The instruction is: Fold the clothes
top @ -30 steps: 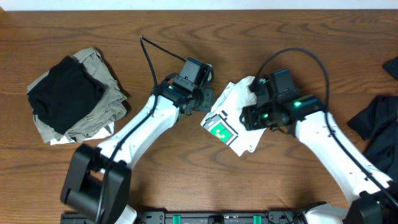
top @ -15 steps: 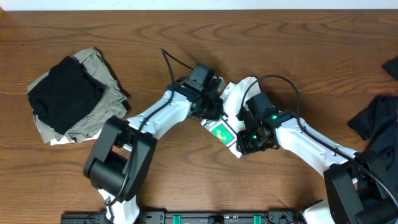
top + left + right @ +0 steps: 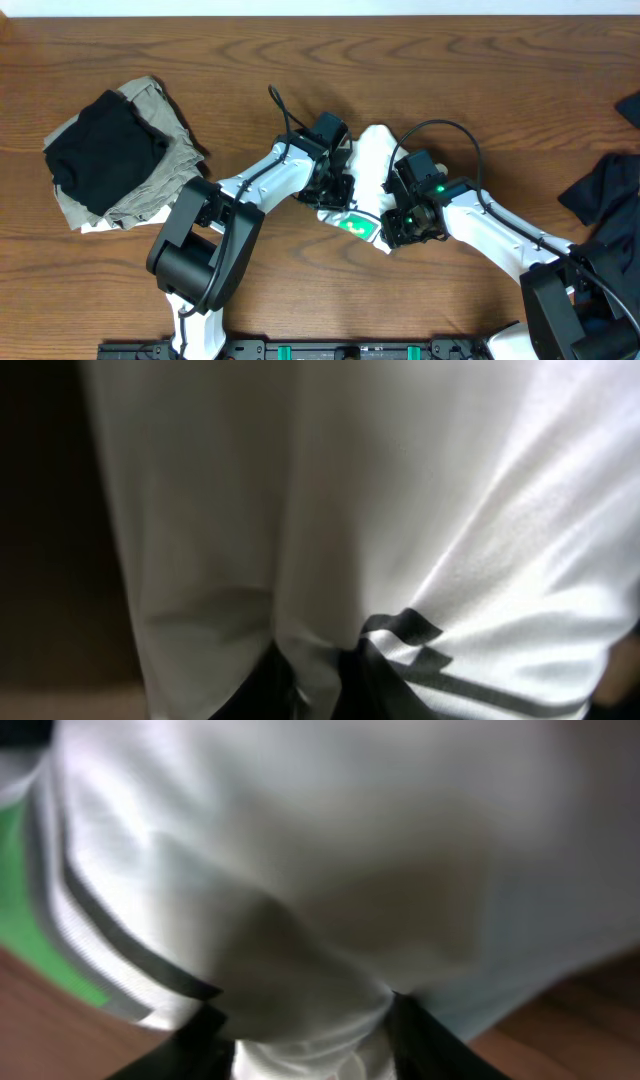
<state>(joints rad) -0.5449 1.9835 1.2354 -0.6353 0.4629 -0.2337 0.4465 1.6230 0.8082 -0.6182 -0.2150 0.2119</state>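
Note:
The white T-shirt (image 3: pixel 371 160) with its green print (image 3: pixel 356 224) lies bunched at the table's middle. It fills the left wrist view (image 3: pixel 400 510) and the right wrist view (image 3: pixel 300 870). My left gripper (image 3: pixel 338 185) is shut on the shirt's left side; its fingers (image 3: pixel 318 685) pinch a fold. My right gripper (image 3: pixel 398 200) is part open at the shirt's right side; its fingers (image 3: pixel 300 1040) are around bunched cloth. A black garment (image 3: pixel 105 150) lies on a khaki one (image 3: pixel 160 175) at the left.
A dark navy garment (image 3: pixel 605 215) lies at the right edge. Brown wooden table (image 3: pixel 300 300) all around. A small dark item (image 3: pixel 630 105) sits at the far right edge.
Both grippers have moved down and toward the table's near edge, bunching the white shirt between them. The shirt is still a bunched heap; the print has shifted slightly down.

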